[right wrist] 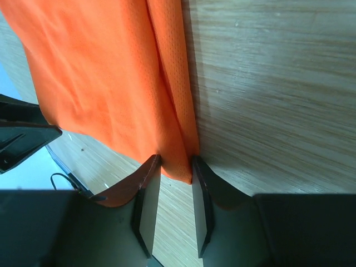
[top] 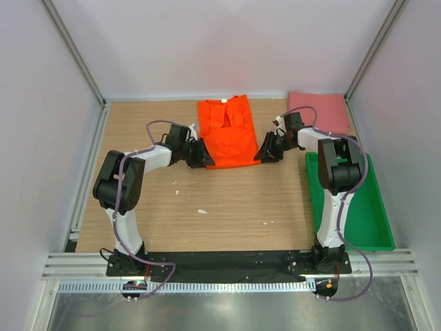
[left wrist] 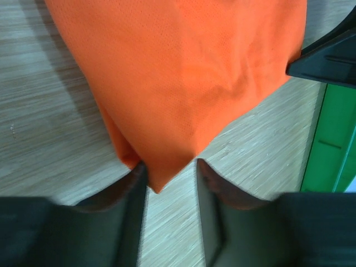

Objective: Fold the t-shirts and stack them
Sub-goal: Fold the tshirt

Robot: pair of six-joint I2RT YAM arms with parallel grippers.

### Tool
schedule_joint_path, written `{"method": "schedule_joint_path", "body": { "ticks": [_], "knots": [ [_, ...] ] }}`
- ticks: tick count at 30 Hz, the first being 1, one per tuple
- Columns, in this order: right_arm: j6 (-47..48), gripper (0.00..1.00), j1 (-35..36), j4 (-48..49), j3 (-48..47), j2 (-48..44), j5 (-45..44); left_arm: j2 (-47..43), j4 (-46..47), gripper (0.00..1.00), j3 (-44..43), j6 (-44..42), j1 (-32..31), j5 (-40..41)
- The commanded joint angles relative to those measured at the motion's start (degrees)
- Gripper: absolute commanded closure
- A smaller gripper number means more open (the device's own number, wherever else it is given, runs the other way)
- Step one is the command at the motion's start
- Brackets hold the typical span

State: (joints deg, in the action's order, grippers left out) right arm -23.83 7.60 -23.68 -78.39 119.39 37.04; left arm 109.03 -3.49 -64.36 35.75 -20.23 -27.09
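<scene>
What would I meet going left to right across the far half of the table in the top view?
left gripper → orange t-shirt → right gripper → pink t-shirt

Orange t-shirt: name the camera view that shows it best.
Top external: the whole orange t-shirt is in frame, neckline included. The left wrist view shows only the near corners, close up; the right wrist view only the near corners and a folded side edge.

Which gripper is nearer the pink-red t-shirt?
Right. The right gripper is at the near right corner of the orange t-shirt, close to the pink-red t-shirt; the left gripper is at its near left corner.
</scene>
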Motion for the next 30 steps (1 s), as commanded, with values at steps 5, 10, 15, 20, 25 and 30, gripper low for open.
{"method": "schedule_joint_path", "body": {
  "ticks": [5, 10, 15, 20, 25, 30],
  "knots": [
    [-3.4, 0.85, 1.28, 4.78, 5.95, -3.37, 1.9, 1.35, -4.59, 0.87, -1.21, -0.15, 0.72, -2.88],
    [-7.71, 0.97, 3.3, 6.72, 15.53, -9.52, -0.03, -0.39, -9.43, 1.0, 2.03, 0.11, 0.72, -6.04],
    [-8.68, 0.97, 8.48, 4.44, 28.1, -21.01, -4.59, -9.33, -11.28, 1.0, 13.78, 0.9, 0.37, -7.18],
    [-15.17, 0.9, 18.05, 1.36, 40.58, -33.68, -13.73, -20.86, -11.19, 1.0, 26.63, 3.27, -1.83, -6.92],
    [-19.51, 0.51, 19.65, -0.83, 46.93, -49.93, -18.04, -35.86, -14.69, 0.52, 34.38, 7.05, -4.2, -5.79],
    [-10.72, 0.38, 19.04, -8.66, 37.98, -47.95, -25.07, -43.73, -22.87, 0.27, 27.73, 6.54, -3.77, 2.63]
  ]
}}
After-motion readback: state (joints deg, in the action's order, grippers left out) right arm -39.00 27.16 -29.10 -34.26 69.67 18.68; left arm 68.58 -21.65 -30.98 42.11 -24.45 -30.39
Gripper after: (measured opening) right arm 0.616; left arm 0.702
